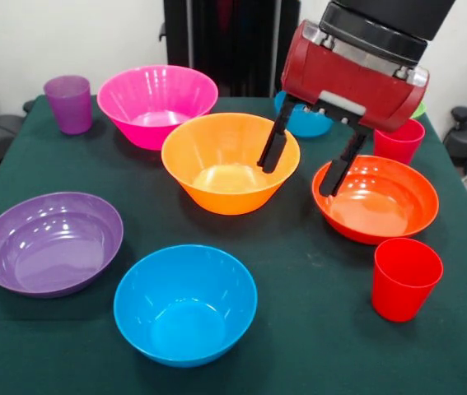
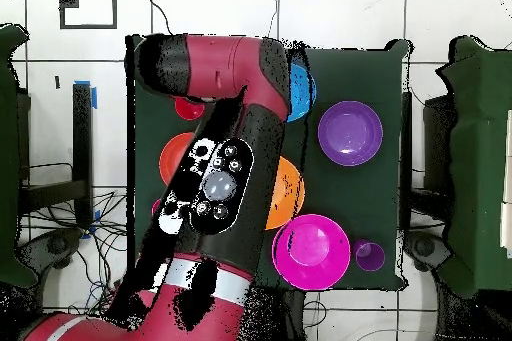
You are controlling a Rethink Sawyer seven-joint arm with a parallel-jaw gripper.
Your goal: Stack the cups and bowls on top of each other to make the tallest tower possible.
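My gripper (image 1: 305,162) is open and empty, hanging between the orange bowl (image 1: 225,164) and the red-orange bowl (image 1: 381,202), one finger over each one's near rim. All bowls and cups stand apart, with no pile. The pink bowl (image 1: 156,103) and purple cup (image 1: 69,103) are at the back left. The purple bowl (image 1: 49,243) and medium blue bowl (image 1: 185,303) are in front. A smaller blue bowl (image 1: 307,122) is partly hidden behind the gripper. Red cups stand at the front right (image 1: 405,277) and back right (image 1: 399,141). A green sliver (image 1: 419,109) shows behind the arm.
The dark green table cloth (image 1: 299,329) ends close to the front red cup on the right. In the overhead view the arm (image 2: 225,157) hides the gripper and much of the table; the purple bowl (image 2: 350,132) and pink bowl (image 2: 311,250) show.
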